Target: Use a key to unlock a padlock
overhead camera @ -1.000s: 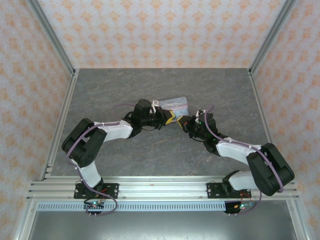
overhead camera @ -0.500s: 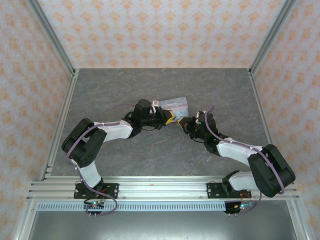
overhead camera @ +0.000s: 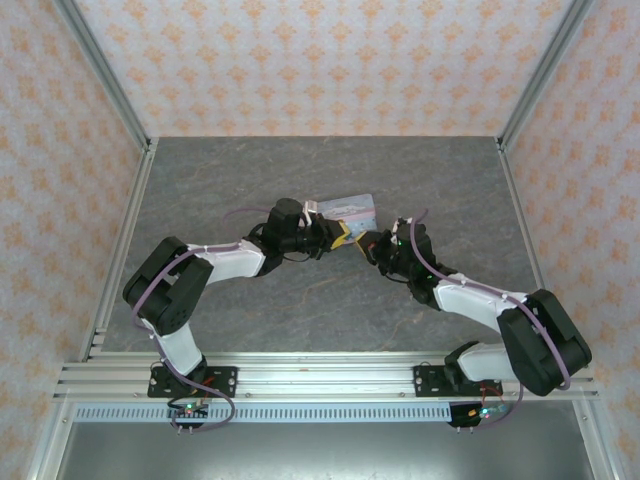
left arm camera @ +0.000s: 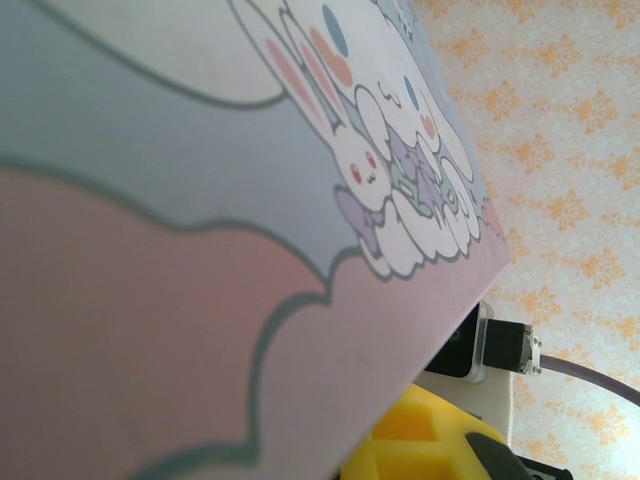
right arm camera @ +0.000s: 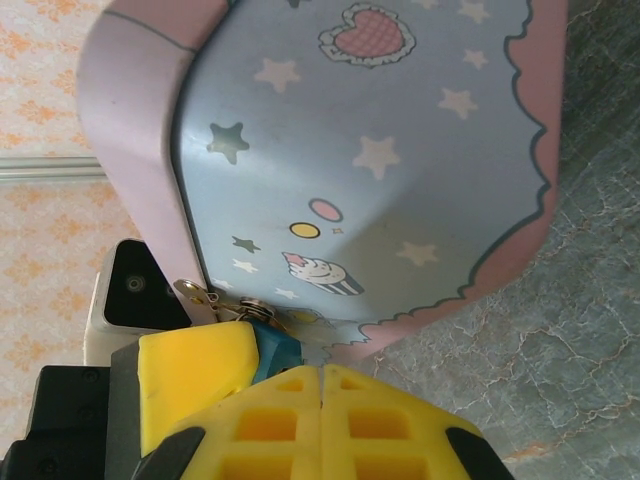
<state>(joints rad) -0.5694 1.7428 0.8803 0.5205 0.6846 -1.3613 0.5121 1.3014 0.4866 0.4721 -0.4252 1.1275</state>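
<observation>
Wallpapered panels [overhead camera: 60, 200] in orange and cream enclose a grey stone-look table [overhead camera: 250, 180], seen from above. On the left, the left arm [overhead camera: 215, 262] reaches toward the middle of the table. Its gripper [overhead camera: 340, 237], with yellow pads, sits against the near edge of a pastel cartoon-printed tin [overhead camera: 347, 209], which lies near the table's centre. Just right of that, the right gripper [overhead camera: 370, 245] points in from the other side, so the two grippers nearly meet below the tin.

The left wrist camera looks along the tin's lid [left arm camera: 200, 250], printed with white bunnies on blue and pink.

In the right wrist view, one yellow pad of the left gripper [right arm camera: 195, 365] appears at lower left, touching the padlock [right arm camera: 275, 347]. The padlock is a tiny teal body tucked between that pad and the tin's lower edge. Its small metal shackle [right arm camera: 258, 308] lies against the tin's front. Whether the left jaws actually clamp the padlock cannot be told. To the right, the right gripper's [right arm camera: 322, 385] two yellow pads are pressed flat together just below the padlock. Nothing is visible between them.
</observation>
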